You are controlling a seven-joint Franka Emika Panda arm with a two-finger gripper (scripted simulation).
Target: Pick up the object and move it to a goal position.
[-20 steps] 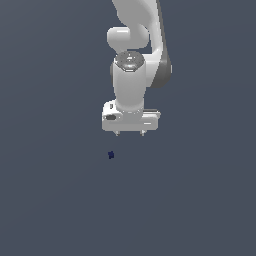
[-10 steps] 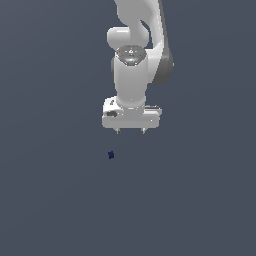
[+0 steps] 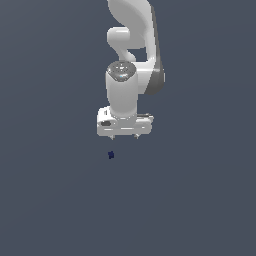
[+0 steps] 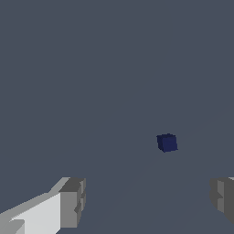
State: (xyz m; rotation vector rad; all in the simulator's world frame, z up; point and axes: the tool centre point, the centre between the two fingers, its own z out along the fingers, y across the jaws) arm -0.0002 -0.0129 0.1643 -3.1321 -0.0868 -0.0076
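The jaws stand spread wide and hold nothing; in the wrist view one finger pad (image 4: 73, 201) shows at either edge of the frame. The gripper (image 3: 124, 136) hangs above the grey tabletop (image 3: 200, 200). The cube (image 3: 111, 155) lies on it apart from the gripper, toward the exterior view's left. It looks rigid, light and matte; pinching two opposite flat faces should hold it.

A plain, matte slate-grey surface (image 3: 50, 200) fills the whole frame from edge to edge in both views, evenly lit, with no visible walls, furniture, windows or seams anywhere.
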